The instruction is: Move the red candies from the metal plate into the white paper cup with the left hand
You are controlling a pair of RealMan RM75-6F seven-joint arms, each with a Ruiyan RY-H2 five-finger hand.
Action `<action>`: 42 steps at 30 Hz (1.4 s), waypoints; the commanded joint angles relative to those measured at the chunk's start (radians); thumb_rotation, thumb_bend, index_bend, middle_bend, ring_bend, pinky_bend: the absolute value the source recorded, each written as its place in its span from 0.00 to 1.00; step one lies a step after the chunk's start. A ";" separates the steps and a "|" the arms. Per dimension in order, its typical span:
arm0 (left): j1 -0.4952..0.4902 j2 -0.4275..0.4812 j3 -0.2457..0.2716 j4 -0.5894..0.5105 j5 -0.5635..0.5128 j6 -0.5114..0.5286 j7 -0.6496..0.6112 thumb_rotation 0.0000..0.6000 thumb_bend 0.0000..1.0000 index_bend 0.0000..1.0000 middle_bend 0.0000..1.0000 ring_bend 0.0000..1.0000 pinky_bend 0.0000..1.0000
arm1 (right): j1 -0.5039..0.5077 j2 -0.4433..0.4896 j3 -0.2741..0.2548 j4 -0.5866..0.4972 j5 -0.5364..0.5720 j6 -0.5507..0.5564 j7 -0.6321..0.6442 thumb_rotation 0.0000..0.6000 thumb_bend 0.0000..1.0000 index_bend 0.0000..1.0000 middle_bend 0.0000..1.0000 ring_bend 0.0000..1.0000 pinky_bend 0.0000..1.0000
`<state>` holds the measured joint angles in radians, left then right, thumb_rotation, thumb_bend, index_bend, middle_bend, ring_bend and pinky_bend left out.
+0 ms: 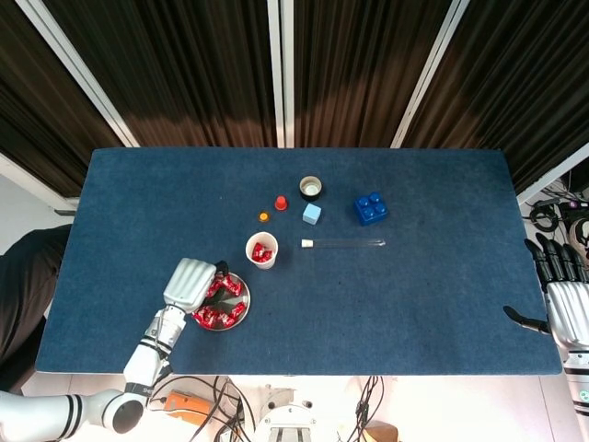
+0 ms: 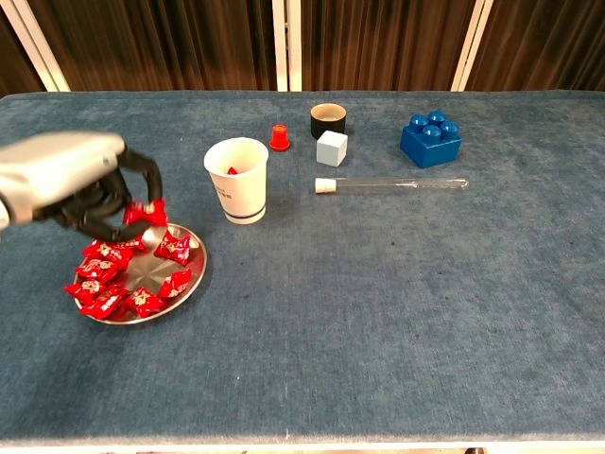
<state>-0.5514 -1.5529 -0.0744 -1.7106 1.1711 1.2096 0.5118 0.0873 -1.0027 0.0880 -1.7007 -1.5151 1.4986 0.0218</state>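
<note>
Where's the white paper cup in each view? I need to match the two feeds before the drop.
Head view: white paper cup sits left of centre, just up-right of the metal plate, red candy inside.
Chest view: cup is upper left of centre, up-right of the plate.
Shared landmark: the test tube lies to the cup's right.

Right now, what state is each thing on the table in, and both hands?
Left hand: pinches a red candy, lifted above the plate.
Round metal plate: holds loose red candies.
White paper cup: upright, red candies inside.
Clear test tube: lying flat, white cap on.
Small black cup: upright.
Right hand: open, off the table edge.
</note>
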 commanded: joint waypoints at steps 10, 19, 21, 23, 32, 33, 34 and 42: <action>-0.189 0.068 -0.217 -0.086 -0.127 -0.164 -0.009 1.00 0.41 0.58 0.90 0.85 0.79 | -0.012 -0.005 -0.005 0.024 0.004 0.010 0.031 1.00 0.18 0.00 0.03 0.00 0.07; -0.302 -0.003 -0.225 0.032 -0.313 -0.221 0.089 1.00 0.39 0.56 0.90 0.85 0.79 | -0.013 -0.007 -0.004 0.050 0.010 0.005 0.059 1.00 0.19 0.00 0.03 0.00 0.07; -0.313 -0.011 -0.216 0.047 -0.340 -0.215 0.108 1.00 0.37 0.55 0.90 0.85 0.79 | -0.012 -0.008 -0.003 0.055 0.012 0.003 0.062 1.00 0.19 0.00 0.03 0.00 0.07; -0.320 -0.015 -0.205 0.053 -0.360 -0.203 0.126 1.00 0.31 0.52 0.90 0.85 0.79 | -0.011 -0.009 -0.003 0.058 0.014 0.000 0.066 1.00 0.19 0.00 0.03 0.00 0.07; -0.282 0.008 -0.166 -0.002 -0.299 -0.099 0.104 1.00 0.15 0.39 0.90 0.85 0.79 | -0.009 -0.013 -0.002 0.063 0.009 0.000 0.072 1.00 0.19 0.00 0.03 0.00 0.07; -0.264 0.020 -0.157 -0.020 -0.275 -0.073 0.090 1.00 0.15 0.39 0.90 0.85 0.79 | -0.009 -0.013 -0.002 0.063 0.008 0.001 0.073 1.00 0.18 0.00 0.03 0.00 0.07; -0.248 0.030 -0.148 -0.033 -0.254 -0.052 0.079 1.00 0.15 0.39 0.90 0.85 0.79 | -0.008 -0.012 -0.002 0.063 0.008 0.001 0.073 1.00 0.18 0.00 0.03 0.00 0.07; -0.084 0.099 -0.019 -0.089 -0.074 0.114 -0.021 1.00 0.16 0.39 0.90 0.85 0.79 | 0.002 -0.013 -0.001 0.063 -0.002 -0.009 0.081 1.00 0.19 0.00 0.03 0.00 0.07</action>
<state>-0.6783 -1.4738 -0.1357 -1.7927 1.0535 1.2826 0.5176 0.0879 -1.0154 0.0868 -1.6374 -1.5160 1.4910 0.1021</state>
